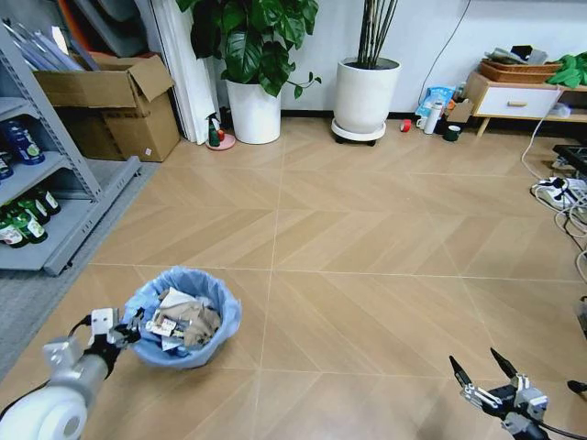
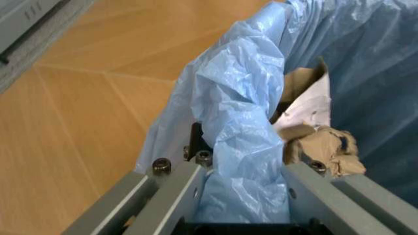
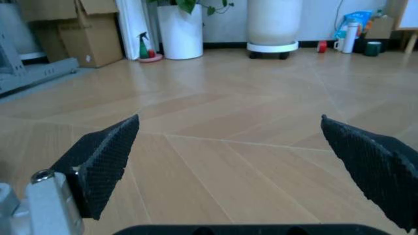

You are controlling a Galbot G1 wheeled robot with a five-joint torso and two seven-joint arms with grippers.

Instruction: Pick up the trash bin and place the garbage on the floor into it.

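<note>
White left arm [image 1: 41,417], black textured fingers [image 3: 107,156].

Your head view high, looking down the floor [image 1: 367,229], left wrist close on the trash bin [image 2: 242,147], right wrist low, sharing that floor [image 3: 228,98]

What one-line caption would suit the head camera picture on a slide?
Left gripper grips the rim of the trash bin, full of garbage; right gripper hangs open over the floor.
</note>
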